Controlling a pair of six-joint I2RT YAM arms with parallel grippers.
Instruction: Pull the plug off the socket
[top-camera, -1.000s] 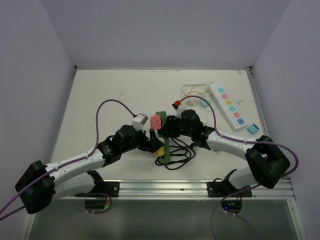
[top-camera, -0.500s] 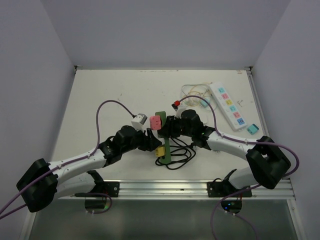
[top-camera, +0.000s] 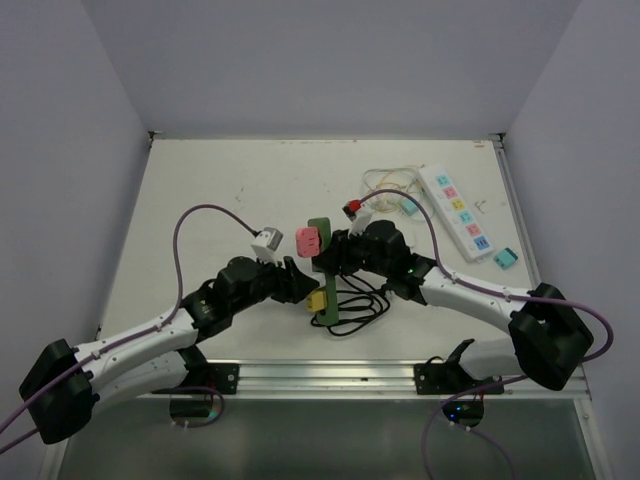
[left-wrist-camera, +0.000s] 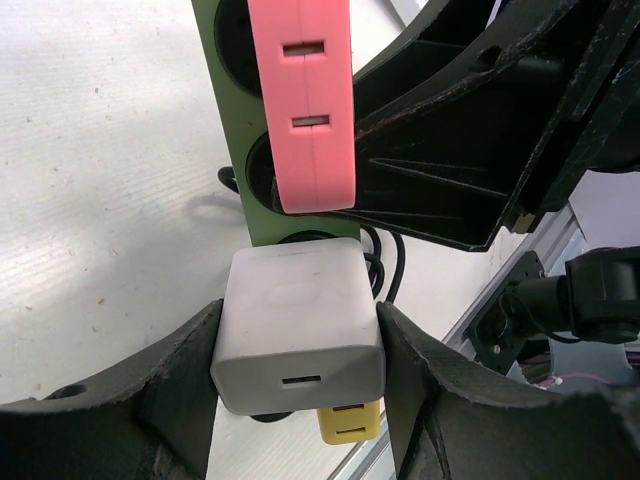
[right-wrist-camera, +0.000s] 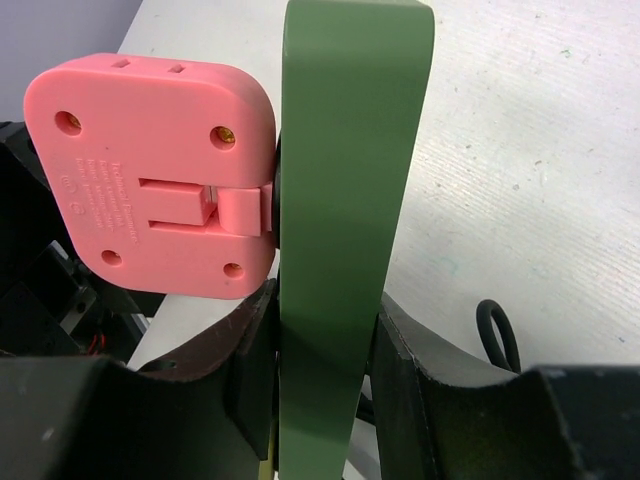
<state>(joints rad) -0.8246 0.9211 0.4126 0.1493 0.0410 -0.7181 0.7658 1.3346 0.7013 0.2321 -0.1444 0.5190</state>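
Far right of white tabletop (top-camera: 220, 190): white power strip (top-camera: 457, 212), lying flat, long axis slanting toward near right, coloured sockets in single row along top face. Just left of strip: loose tangle of thin pale cord (top-camera: 385, 182), teal plug (top-camera: 410, 207) at tangle's near side. Beyond strip's near end, apart from it: small teal block (top-camera: 505, 258), close to right table edge. Along near table edge: aluminium rail (top-camera: 330, 375). Plain pale lilac walls (top-camera: 330, 60) closing in left, back, right.
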